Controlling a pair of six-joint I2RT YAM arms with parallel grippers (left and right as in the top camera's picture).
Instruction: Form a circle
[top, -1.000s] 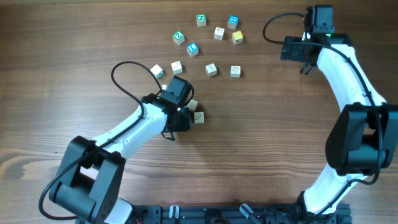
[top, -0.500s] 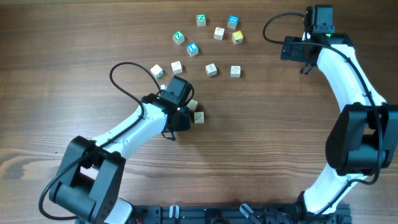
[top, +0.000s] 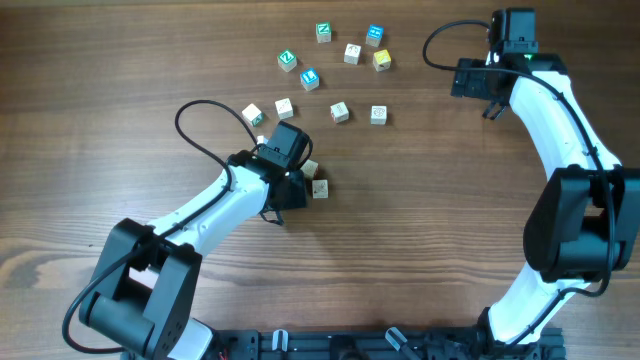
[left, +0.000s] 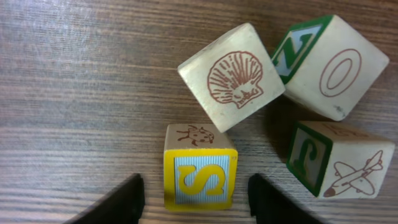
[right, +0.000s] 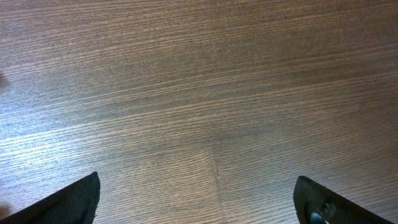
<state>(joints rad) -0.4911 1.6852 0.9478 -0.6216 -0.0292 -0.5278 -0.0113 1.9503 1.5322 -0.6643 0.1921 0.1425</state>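
**Overhead.** On the brown wood-grain table (top: 120, 60), the left gripper (top: 288, 192) sits low at about 7 o'clock from the table's middle. The circle (top: 318, 187), a small cluster of cream-faced wooden letter cubes, lies at the gripper's 3 o'clock. Only two of its cubes show, and the arm hides the rest, so I cannot tell whether the ring closes. A loose row of four cream cubes (top: 340, 111) lies at the gripper's 12 to 1 o'clock. Beyond that row is a scatter of green, blue, cream and yellow cubes (top: 309, 78). The right gripper (top: 478, 80) hangs at the table's 2 o'clock, well apart from every cube.

**Left wrist.** The left gripper (left: 196, 200) stands partly open and holds nothing. Its black fingers (left: 127, 202) flank the yellow-framed S cube (left: 200, 177), with a gap of bare wood on each side. A turned cream cube with a brown shell (left: 231, 74) lies at that cube's 12 o'clock. The cube marked O and green N (left: 339, 68) is at 1 o'clock, and the cube with the green J and aeroplane (left: 339, 162) is at 3 o'clock.

**Right wrist.** The right gripper (right: 199, 200) is spread wide over bare wood and grips nothing.
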